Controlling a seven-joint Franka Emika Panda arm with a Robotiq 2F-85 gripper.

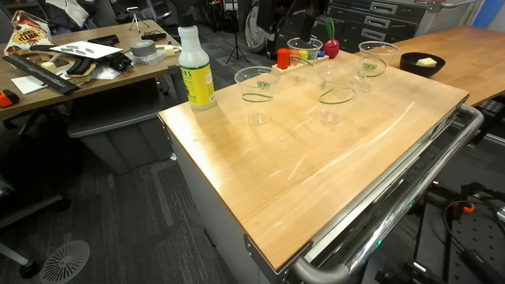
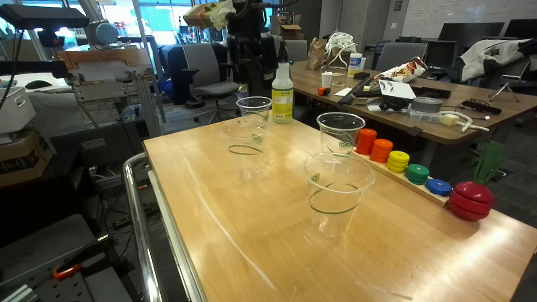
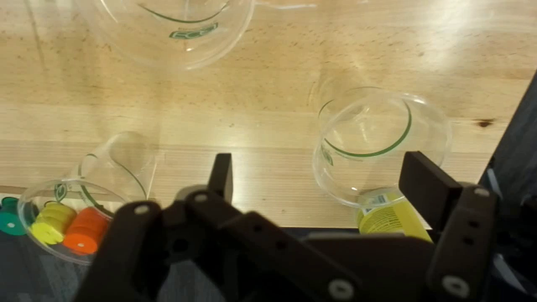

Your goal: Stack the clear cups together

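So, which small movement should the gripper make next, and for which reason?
Probably centre the gripper over the clear cup nearest the spray bottle: in the wrist view the jaws stand open and empty, but that cup sits off-centre, partly behind one finger.

Clear cups [image 2: 335, 199]: were smooth, transparent plastic, thin-looking, with glossy highlights.
Surface [image 1: 284, 154]: was smooth, fine-grained wood; its glossy finish threw back light.
Rail [image 2: 140, 230]: appeared to be polished metal, highly reflective.
Spray bottle [image 1: 195, 57]: was smooth translucent plastic; its label [image 1: 198, 86] looked smooth too.
Stacking rings [image 2: 381, 151]: looked smooth; their base [image 2: 423, 189] appeared to be pale wood.
Toy radish [image 2: 472, 199]: had a smooth, glossy body.
Bowl [image 1: 416, 70]: looked smooth, more matt than glossy.
Jaws: were matt, with shiny, metal-looking pins [image 3: 341, 289].
Carpet [image 1: 142, 221]: was matt, rough textile.
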